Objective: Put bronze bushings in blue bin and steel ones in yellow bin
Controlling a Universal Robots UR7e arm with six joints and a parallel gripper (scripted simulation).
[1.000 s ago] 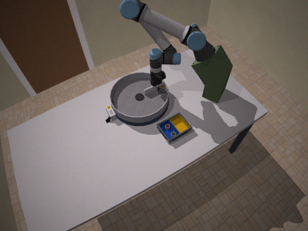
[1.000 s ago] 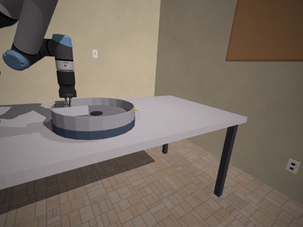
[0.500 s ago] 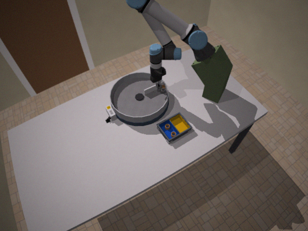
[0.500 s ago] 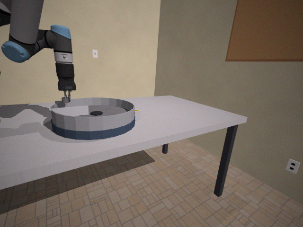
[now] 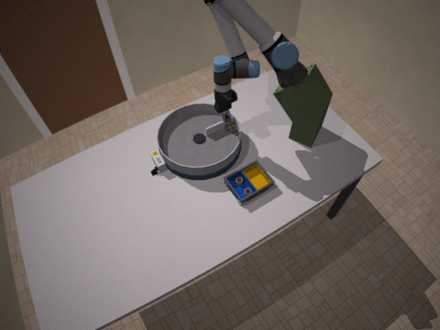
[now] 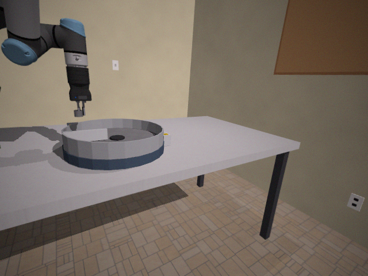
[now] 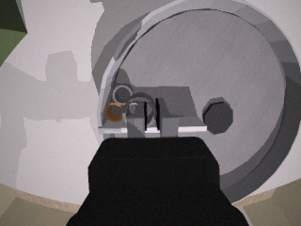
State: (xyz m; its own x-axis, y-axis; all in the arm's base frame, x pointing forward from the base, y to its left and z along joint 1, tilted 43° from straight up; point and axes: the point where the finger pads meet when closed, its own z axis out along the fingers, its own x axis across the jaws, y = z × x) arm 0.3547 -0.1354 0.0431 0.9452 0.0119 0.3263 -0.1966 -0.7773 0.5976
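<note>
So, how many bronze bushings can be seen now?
3: two in the blue bin, at and, one on the turntable at. The arm may hide more.
</note>
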